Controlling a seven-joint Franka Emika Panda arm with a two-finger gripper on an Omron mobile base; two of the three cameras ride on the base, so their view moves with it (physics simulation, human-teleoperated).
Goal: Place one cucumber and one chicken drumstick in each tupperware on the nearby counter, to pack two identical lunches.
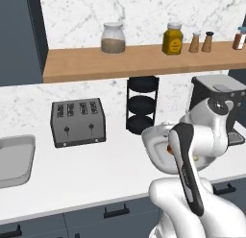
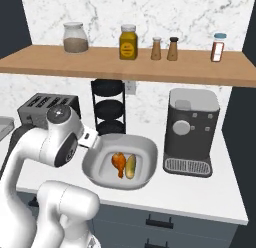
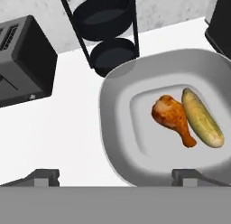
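Note:
A light-grey tupperware [image 3: 113, 105] stands on the white counter [image 3: 67, 128], right under my hand. In it an orange-brown chicken drumstick [image 3: 173, 119] and a green cucumber [image 3: 203, 118] lie side by side. My gripper [image 3: 117, 178] hovers above the container's near rim, open, with nothing between its fingertips [image 3: 43, 177]. The right base view has the same tupperware [image 2: 145, 147] with the drumstick [image 2: 119, 164] and the cucumber [image 2: 130, 166] in it. From the left base camera, my arm covers most of this tupperware [image 1: 151, 136]. A second tupperware [image 1: 29, 141] sits at the counter's far left, and its visible part holds nothing.
A grey toaster [image 1: 78, 122] stands left of the near tupperware and a black three-tier rack [image 2: 110, 109] stands behind it. A dark coffee machine [image 2: 192, 129] is close on the right. A wooden shelf [image 2: 125, 64] with jars and shakers hangs overhead.

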